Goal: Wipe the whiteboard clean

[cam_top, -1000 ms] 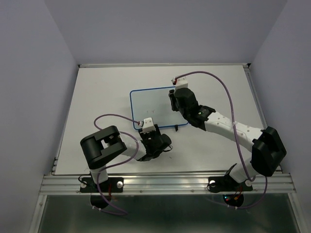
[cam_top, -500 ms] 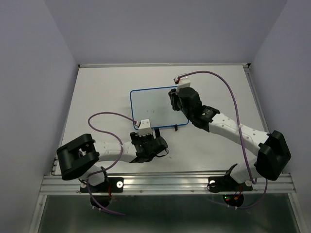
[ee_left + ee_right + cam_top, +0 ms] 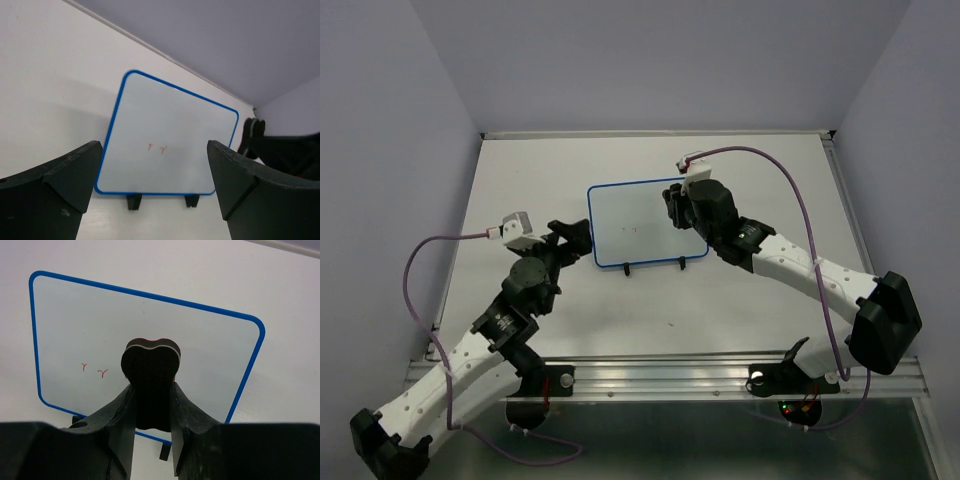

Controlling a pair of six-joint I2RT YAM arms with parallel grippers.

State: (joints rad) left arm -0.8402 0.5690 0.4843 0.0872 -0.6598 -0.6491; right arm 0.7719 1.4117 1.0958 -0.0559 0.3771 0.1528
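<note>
1. The left pincer is spread wide, just beside the whiteboard's left edge.
2. The whiteboard is propped on 2 black feet near the middle of the tabletop, between the 2 pincers; 2 small red marks are seen at its lower left.
3. The right pincer is clamped on a dark eraser, held over the board just right of the marks; whether they touch cannot be told.

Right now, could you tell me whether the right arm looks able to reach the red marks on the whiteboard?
Probably yes. The right pincer, shut on a dark eraser, hangs over the whiteboard beside the red marks, and nothing lies between them. The left pincer, open, stands clear of the board.
</note>
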